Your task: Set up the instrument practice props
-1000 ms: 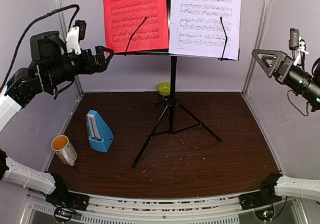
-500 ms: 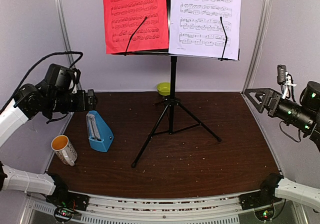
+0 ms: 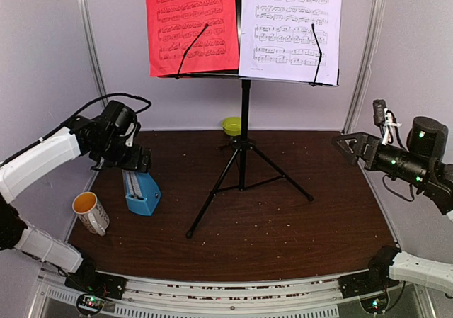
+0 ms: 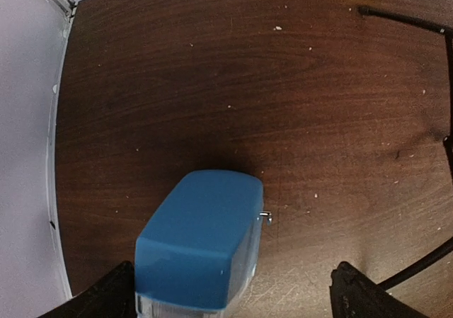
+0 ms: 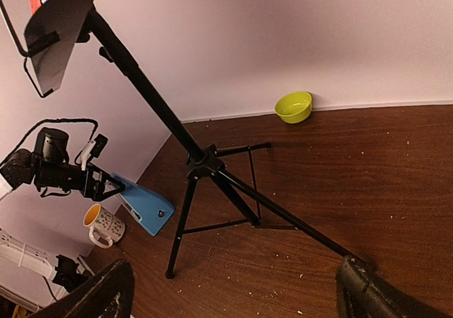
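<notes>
1. Both arms sit lower than a second ago. The left hand [image 3: 139, 161], which was up beside the red sheet [image 3: 191, 24], now hangs right over the metronome [image 3: 141, 188]. The right hand [image 3: 349, 146] has dropped from the level of the white sheet [image 3: 290, 27] to mid-height near the right wall.
2. Nearest, at the left edge of the bench [image 3: 283, 226], a white mug [image 3: 90, 212] with a yellow inside stands just beside the metronome.
3. The blue metronome stands upright on the bench's left part. In the left wrist view it lies between the left hand's fingers [image 4: 106, 298], which are spread wide on either side. Whether they touch it cannot be told.
4. The right hand is also spread wide, holds nothing, and hangs above the bench's right edge.
5. The black music stand [image 3: 244, 155] stands on its tripod legs mid-bench, well apart from both hands.
6. A lime-green bowl [image 3: 231, 125] sits at the back wall behind the legs.
7. Farthest, the red and white sheets rest side by side on the stand.
</notes>
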`<state>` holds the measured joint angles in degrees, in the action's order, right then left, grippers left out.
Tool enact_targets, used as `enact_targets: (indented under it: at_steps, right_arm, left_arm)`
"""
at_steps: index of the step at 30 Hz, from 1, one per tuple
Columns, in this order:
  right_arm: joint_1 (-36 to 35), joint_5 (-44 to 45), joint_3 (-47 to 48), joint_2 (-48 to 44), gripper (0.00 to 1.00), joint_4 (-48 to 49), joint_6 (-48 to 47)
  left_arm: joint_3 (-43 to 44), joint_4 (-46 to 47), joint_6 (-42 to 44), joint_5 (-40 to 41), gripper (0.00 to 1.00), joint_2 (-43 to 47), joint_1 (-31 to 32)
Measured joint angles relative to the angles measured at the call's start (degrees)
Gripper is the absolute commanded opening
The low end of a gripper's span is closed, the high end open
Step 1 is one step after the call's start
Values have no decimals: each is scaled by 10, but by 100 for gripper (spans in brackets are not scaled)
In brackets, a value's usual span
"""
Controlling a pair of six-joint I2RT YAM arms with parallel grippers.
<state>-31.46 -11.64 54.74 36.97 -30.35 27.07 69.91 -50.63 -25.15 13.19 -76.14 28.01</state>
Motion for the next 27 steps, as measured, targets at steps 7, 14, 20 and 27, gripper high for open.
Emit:
enact_targets:
  at_steps: [7, 14, 20, 27]
  right_arm:
    - [0, 13, -12, 24, 100, 9, 29]
    - [0, 14, -14, 63, 100, 9, 48]
    - [0, 1, -16, 64, 100, 14, 46]
    - [0, -19, -16, 64, 100, 16, 31]
  left_arm:
    - [1, 3, 47, -5, 86, -40, -9]
    - [-29, 41, 82, -12, 62, -42, -21]
    - [-35, 48, 94, -19, 42, -39, -21]
    - [-36, 23, 95, -45, 26, -21, -20]
